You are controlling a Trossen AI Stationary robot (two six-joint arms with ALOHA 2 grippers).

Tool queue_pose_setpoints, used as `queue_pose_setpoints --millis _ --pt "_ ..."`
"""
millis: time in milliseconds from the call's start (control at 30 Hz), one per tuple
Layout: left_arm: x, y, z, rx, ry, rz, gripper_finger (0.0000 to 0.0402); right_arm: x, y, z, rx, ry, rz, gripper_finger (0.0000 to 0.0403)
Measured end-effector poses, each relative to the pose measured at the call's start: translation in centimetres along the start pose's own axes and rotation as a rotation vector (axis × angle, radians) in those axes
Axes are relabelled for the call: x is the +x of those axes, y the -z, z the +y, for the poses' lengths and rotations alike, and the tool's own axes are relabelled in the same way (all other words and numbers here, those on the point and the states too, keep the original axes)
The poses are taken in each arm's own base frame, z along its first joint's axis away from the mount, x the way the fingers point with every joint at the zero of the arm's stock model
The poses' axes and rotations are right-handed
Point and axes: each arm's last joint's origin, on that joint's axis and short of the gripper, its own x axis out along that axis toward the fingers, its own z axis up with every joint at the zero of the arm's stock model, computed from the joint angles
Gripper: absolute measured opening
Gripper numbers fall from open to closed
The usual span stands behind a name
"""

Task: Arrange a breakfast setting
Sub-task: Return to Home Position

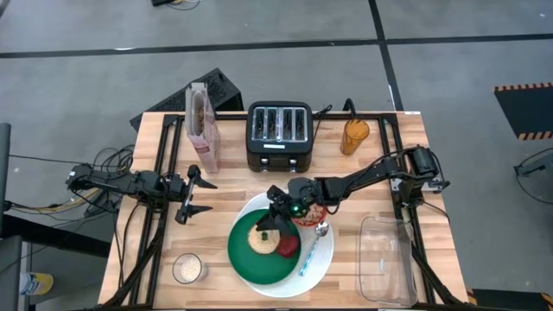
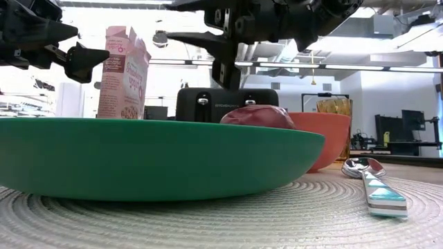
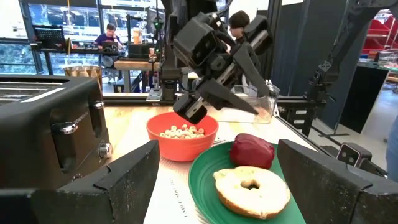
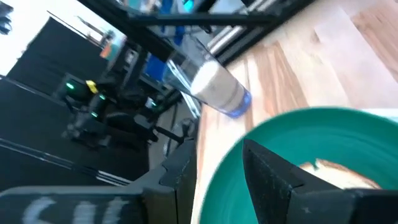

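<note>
The right gripper (image 1: 271, 216) hangs over the far side of the green plate (image 1: 246, 263). Its two fingers are partly open with nothing between them, and the plate's rim shows through the gap in its own wrist view. Straight below and a little toward the table's near edge lies the bagel (image 3: 252, 190), flat on the plate with its hole up. The red apple (image 3: 252, 150) sits just beside it, on the side nearer the right arm. Under that arm's wrist stands the red bowl (image 3: 180, 146), holding cereal rings and close against the plate's rim. The teal-handled spoon (image 2: 377, 190) lies to the right of the plate on the round white woven mat (image 2: 208, 225), its bowl end toward the red bowl and its handle running toward the near edge. Everything of the setting looks placed, so I judge what remains is for this arm to lift and draw back to the right. The point to mind is that the red bowl and the spoon lie directly along that way out, so it should rise before it swings. The left gripper (image 1: 204, 196) waits well apart beyond the mat's left side, fingers wide and empty, pointed toward the plate. Behind stand the black four-slot toaster (image 1: 278, 134) and a cereal carton (image 1: 201, 130). A clear plastic tub (image 1: 386, 259) sits to the right of the mat.
</note>
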Motion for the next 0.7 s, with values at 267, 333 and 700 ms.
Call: queue_pose_setpoints --millis 267,333,700 --pt "0.0 0.0 0.0 0.0 0.0 0.0 0.0311 -1.9 -2.0 0.9 0.004 -0.05 0.01 0.0152" --pt "0.0 0.0 0.0 0.0 0.0 0.0 0.0311 -3.0 -2.8 1.4 -0.026 -0.043 -0.003 0.0152" --pt "0.0 0.0 0.0 0.0 0.0 0.0 0.0311 -11.5 -6.1 5.6 -0.401 0.012 -0.068 0.0152"
